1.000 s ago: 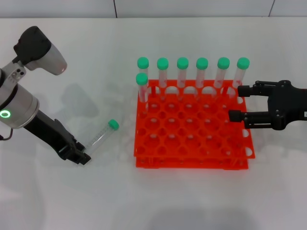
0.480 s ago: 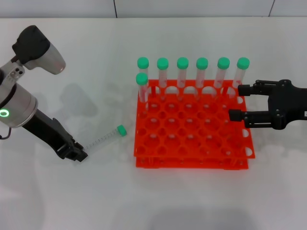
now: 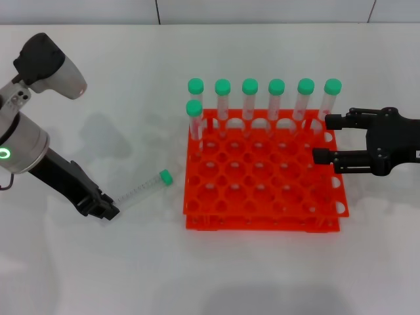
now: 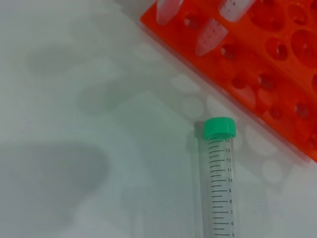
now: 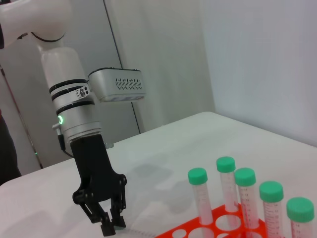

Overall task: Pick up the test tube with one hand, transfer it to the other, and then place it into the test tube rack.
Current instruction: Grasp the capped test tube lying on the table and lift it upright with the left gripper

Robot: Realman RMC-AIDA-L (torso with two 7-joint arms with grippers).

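The test tube [image 3: 141, 190] lies flat on the white table, its green cap pointing at the orange test tube rack [image 3: 262, 220]. My left gripper [image 3: 108, 212] sits low at the tube's bottom end, closed on it as far as I can see. The left wrist view shows the tube [image 4: 218, 183] lengthwise with the rack's corner [image 4: 277, 64] beyond its cap. In the right wrist view the left gripper [image 5: 110, 225] hangs down to the table. My right gripper [image 3: 323, 139] hovers open over the rack's right edge with nothing between its fingers.
Several green-capped tubes [image 3: 249, 98] stand along the rack's back row, with one more in the second row at its left end. They also show in the right wrist view as tubes [image 5: 237, 193]. Bare table lies between the gripped tube and the rack.
A second ago the tube lay flat by the left gripper. It has since swung round on the table and shifted toward the rack. The left gripper drew back slightly to the left. The right arm stayed still.
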